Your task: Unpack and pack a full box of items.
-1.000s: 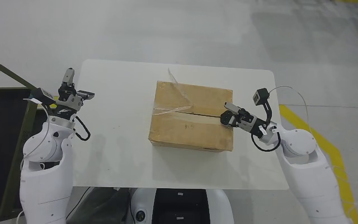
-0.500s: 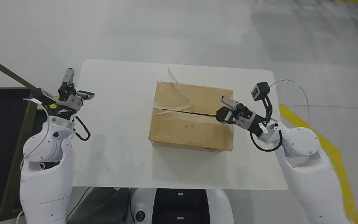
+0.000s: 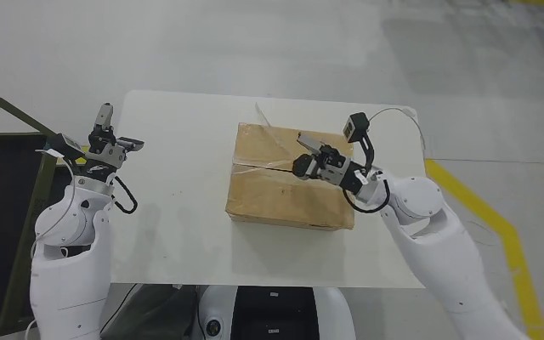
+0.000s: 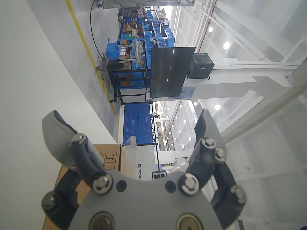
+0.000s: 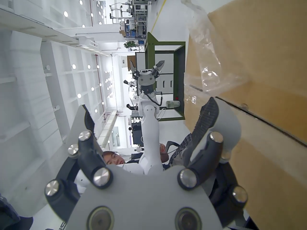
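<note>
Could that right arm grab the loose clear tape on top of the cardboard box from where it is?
Probably yes: the right end effector hangs open over the box, with nothing between it and the loose tape.

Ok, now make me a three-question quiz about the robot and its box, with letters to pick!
1. Where is the right claw? A. Over the brown cardboard box. B. On the floor. C. Under the table.
2. How many boxes stand on the white table? A. Three. B. One. C. Five.
3. The box's top flaps are: A. torn off. B. standing wide open. C. folded shut.
Answers: 1 A, the top view shows it above the lid; 2 B, one box stands there; 3 C, the flaps meet at a seam.
</note>
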Robot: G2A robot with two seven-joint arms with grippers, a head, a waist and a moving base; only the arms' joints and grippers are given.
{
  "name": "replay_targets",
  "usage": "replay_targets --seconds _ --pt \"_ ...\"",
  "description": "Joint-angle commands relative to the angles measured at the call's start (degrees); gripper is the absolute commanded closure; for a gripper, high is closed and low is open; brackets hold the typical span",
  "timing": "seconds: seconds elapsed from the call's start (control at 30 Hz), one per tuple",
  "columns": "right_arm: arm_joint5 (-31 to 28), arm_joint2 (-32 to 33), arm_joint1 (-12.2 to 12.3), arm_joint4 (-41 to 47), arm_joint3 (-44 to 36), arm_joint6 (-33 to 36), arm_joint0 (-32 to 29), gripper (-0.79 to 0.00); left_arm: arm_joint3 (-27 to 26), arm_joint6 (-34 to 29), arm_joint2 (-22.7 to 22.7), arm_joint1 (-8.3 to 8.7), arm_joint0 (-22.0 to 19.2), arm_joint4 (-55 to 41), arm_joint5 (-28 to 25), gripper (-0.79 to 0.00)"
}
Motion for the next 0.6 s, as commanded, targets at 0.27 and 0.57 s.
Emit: replay_targets --seconds 0.27,0.57 --pt "0.0 0.0 0.0 0.1 0.0 0.0 0.0 -0.785 0.0 0.0 0.0 0.00 0.0 0.0 0.0 -0.785" --pt "0.8 -4.3 -1.2 0.6 -1.1 1.4 4.8 -0.785 0.0 0.0 0.0 0.00 0.0 0.0 0.0 -0.785"
